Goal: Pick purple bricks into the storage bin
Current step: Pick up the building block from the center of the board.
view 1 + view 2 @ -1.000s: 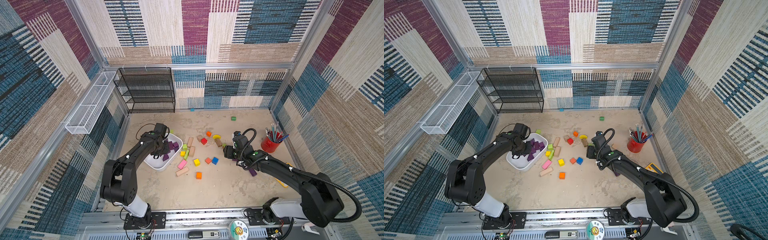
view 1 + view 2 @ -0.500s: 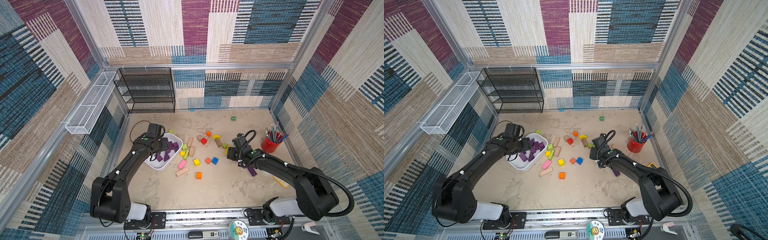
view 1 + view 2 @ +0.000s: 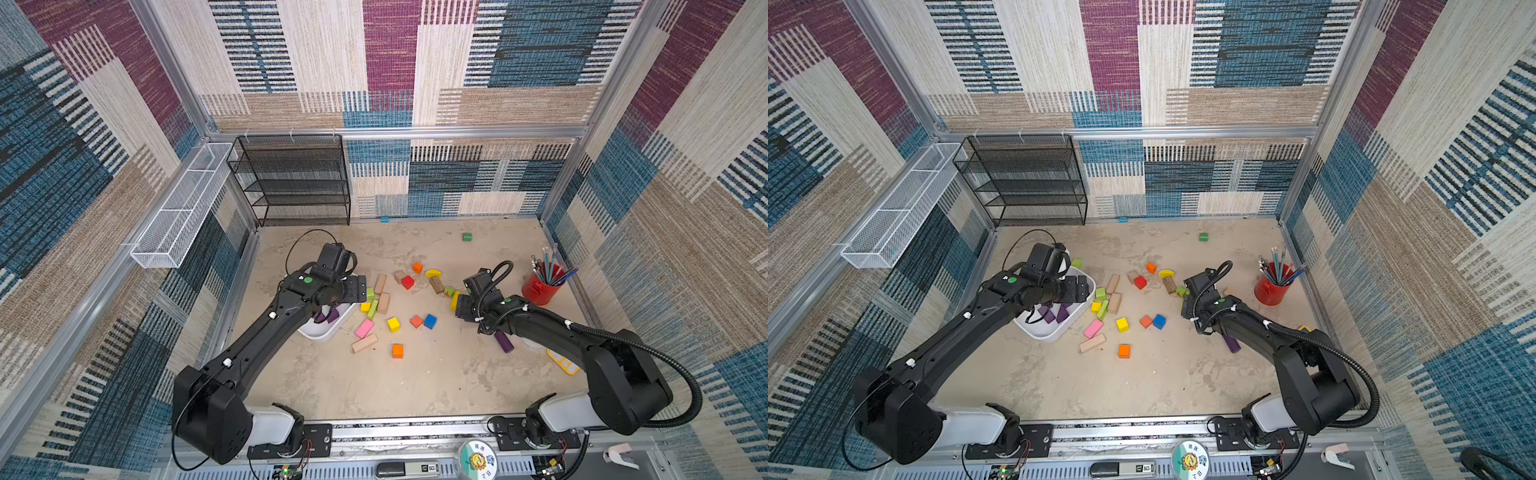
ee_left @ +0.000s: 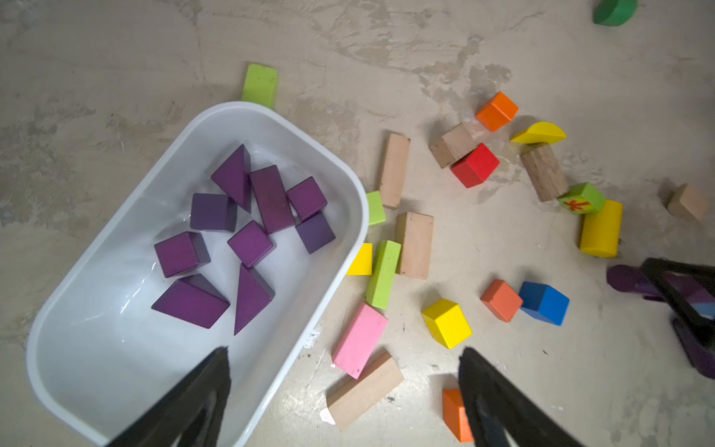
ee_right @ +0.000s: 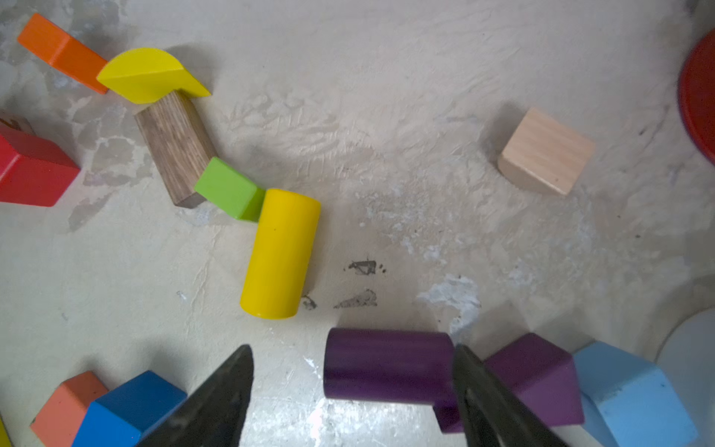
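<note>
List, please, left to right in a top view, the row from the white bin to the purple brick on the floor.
White plastic storage bin, pink oblong wooden block, yellow wooden cube, orange-red cube, blue cube, dark-purple wooden brick.

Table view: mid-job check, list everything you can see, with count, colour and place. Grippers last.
storage bin: one, white, on the table, left-arm side
purple bricks: nine, dark purple, inside the bin
purple cylinder: one, dark purple, table, right-arm side
purple blocks: two, dark purple, one beside that cylinder, one nearer the front
other blocks: about twenty, mixed colours, scattered mid-table
pencil cup: one, red, right-arm side
shelf rack: one, black, back-left corner
wire basket: one, white, left wall
left gripper: open, empty, above the bin's rim
right gripper: open, over the purple cylinder
</note>
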`<state>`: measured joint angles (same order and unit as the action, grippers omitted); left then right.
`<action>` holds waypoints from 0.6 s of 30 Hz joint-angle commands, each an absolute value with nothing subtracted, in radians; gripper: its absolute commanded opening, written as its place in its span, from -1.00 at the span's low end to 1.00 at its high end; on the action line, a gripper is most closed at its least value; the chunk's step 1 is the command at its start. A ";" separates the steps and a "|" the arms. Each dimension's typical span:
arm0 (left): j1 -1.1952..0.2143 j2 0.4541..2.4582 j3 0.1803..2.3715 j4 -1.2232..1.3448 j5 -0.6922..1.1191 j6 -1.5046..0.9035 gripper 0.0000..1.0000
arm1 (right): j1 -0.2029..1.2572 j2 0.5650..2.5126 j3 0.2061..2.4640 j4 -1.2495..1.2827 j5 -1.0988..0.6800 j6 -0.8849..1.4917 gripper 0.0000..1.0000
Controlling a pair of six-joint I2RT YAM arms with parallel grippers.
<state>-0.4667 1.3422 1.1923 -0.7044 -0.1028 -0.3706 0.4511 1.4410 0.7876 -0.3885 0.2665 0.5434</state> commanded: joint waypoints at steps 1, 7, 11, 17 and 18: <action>-0.489 1.320 1.218 -0.768 -0.119 -0.305 0.90 | 0.452 1.453 0.795 -0.394 0.290 0.566 0.63; -0.492 1.295 1.239 -0.839 -0.109 -0.259 0.91 | 0.452 1.479 0.789 -0.399 0.294 0.578 0.63; -0.492 1.284 1.242 -0.858 -0.089 -0.238 0.90 | 0.451 1.495 0.784 -0.394 0.295 0.578 0.62; -0.492 1.291 1.249 -0.889 -0.103 -0.219 0.90 | 0.451 1.533 0.790 -0.388 0.295 0.575 0.58; -0.492 1.292 1.250 -0.893 -0.102 -0.219 0.90 | 0.451 1.539 0.788 -0.389 0.292 0.576 0.57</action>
<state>-0.4931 1.2888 1.2396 -0.8631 -0.0986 -0.2539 0.4503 1.5288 0.7853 -0.3973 0.2733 0.5678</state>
